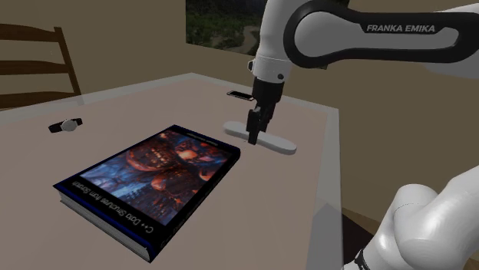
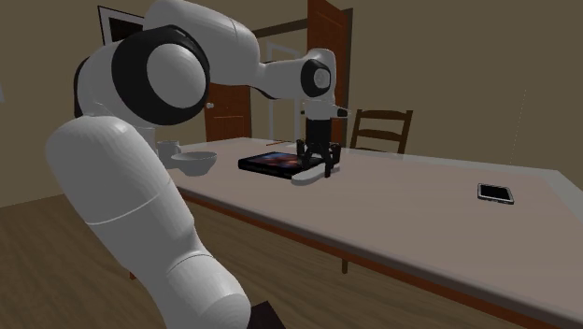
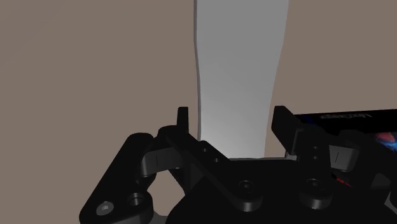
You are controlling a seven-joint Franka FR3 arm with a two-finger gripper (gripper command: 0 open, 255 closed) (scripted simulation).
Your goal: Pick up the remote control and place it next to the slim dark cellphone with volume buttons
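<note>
The remote control (image 1: pixel 278 143) is a plain white, long, slim bar lying flat on the brown table (image 1: pixel 115 100), just off the book's far corner. My black gripper (image 1: pixel 254 136) points straight down over its middle, open, with a finger on each long side. In the wrist view the remote (image 3: pixel 239 63) runs between the fingers (image 3: pixel 183 122), with a thin gap on the left one. From the second exterior view the gripper (image 2: pixel 318 169) stands on the remote (image 2: pixel 305 177). The slim dark cellphone (image 1: pixel 239 94) lies near the table's far edge, and again (image 2: pixel 495 193) well away toward that view's right.
A large book with a red and blue cover (image 1: pixel 150 180) lies close beside the remote. A small dark wristwatch (image 1: pixel 67 126) sits at the shoulder view's left. A wooden chair (image 2: pixel 381 129) stands behind the table, and a grey bowl (image 2: pixel 196 164) is near the arm.
</note>
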